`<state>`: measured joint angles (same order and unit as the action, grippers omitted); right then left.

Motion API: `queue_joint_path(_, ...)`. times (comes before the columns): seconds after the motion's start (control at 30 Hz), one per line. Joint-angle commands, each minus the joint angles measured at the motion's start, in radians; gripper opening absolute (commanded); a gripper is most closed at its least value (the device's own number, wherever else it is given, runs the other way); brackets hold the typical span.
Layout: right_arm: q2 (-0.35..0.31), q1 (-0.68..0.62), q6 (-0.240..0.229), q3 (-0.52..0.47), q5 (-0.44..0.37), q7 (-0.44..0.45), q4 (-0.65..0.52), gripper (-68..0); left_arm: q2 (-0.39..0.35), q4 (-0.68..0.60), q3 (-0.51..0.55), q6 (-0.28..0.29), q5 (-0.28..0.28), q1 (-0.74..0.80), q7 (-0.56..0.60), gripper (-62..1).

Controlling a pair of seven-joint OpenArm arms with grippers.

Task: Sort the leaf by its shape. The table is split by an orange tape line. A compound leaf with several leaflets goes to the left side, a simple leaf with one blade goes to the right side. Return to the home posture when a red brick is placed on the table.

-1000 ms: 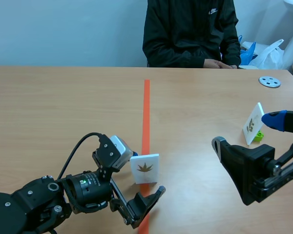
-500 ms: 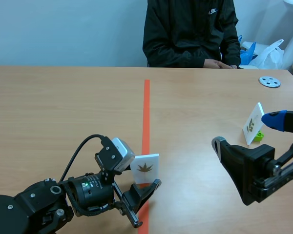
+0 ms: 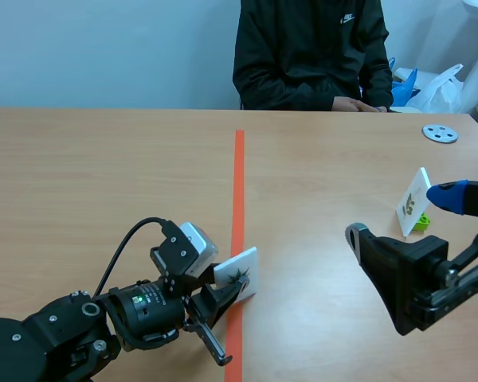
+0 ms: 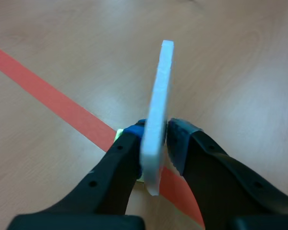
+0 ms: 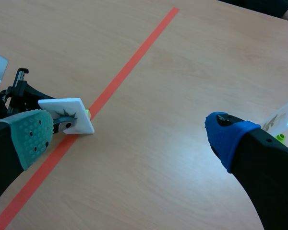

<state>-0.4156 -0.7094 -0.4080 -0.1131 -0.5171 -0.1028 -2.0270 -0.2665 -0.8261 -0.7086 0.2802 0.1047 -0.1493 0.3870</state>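
Leaf card stands on the orange tape line, close to the table's near edge and about midway between its left and right edges. It leans rather than standing upright. The left gripper is clamped on it, with 1 blue pad pressed to each face low on the white board, as the left wrist view shows edge-on. A bit of green stand shows at the card's foot. The printed leaf is small. It seems to have several pointed parts fanning from 1 stem, so I judge it compound and bound for the left half, though the print is too small to be sure. The right gripper hangs spread wide over the right half, holding nothing. A second card on its own green base stands near the table's right edge. The step in hand looks like the lift and carry. To do it well, keep the pinch firm, because the board is thin and gripped low and could pivot between the pads. Raise it until the stand clears the tabletop before moving sideways. Carry it toward the left edge, well off the tape, so its side cannot be doubted. Lower it until the stand sits flat, and only then part the fingers, or the card may topple.
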Motion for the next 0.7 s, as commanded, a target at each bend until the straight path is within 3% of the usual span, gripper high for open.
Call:
queue_joint_path(0.0, -0.005, 0.014, 0.0, -0.013, -0.008, 0.019, -0.003, 0.4, 0.003, -0.022, 0.001, -0.005, 0.006, -0.006, 0.011, -50.9)
queue_joint_path(0.3, -0.005, 0.014, 0.0, -0.013, -0.008, 0.019, -0.003, 0.4, -0.001, -0.047, 0.003, -0.005, 0.014, -0.006, 0.01, -50.9)
queue_joint_path(0.47, -0.005, 0.014, 0.0, -0.013, -0.008, 0.019, -0.003, 0.4, -0.026, -0.145, 0.023, -0.005, 0.068, -0.001, 0.001, -50.9)
queue_joint_path(0.67, -0.005, 0.014, 0.0, -0.013, -0.008, 0.019, -0.003, 0.4, -0.063, -0.28, 0.134, -0.005, 0.144, 0.019, -0.086, -53.4)
